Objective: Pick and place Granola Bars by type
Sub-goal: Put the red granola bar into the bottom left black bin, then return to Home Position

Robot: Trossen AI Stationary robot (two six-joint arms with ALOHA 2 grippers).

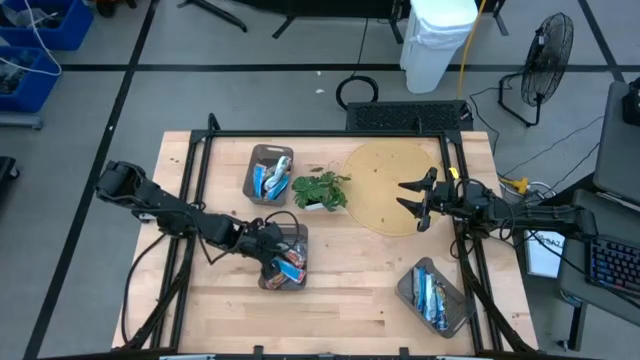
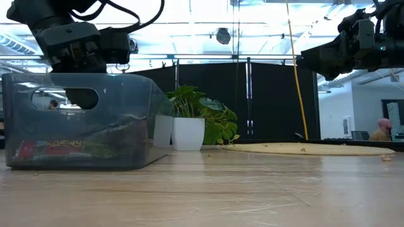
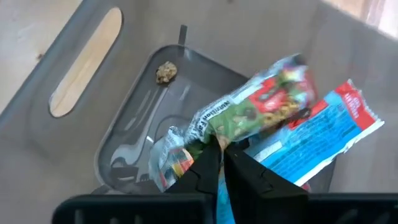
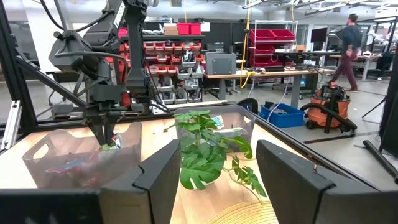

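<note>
My left fingers (image 3: 221, 163), nearly shut, pinch a red-multicolour granola bar (image 3: 261, 106) inside the near-left tray (image 1: 297, 240), so release comes next, while my right fingers (image 1: 414, 198) wait open over the far-right mat (image 1: 385, 185).

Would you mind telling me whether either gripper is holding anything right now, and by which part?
The left gripper pinches the red-and-green granola bar by the middle of its wrapper, inside the tray. The right gripper holds nothing; its fingers are open above the round mat.

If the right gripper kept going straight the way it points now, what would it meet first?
Probably the small potted plant: the open right gripper aims over the round mat straight at it, the trays lying beyond. Depth is hard to judge; it might pass above the leaves.
</note>
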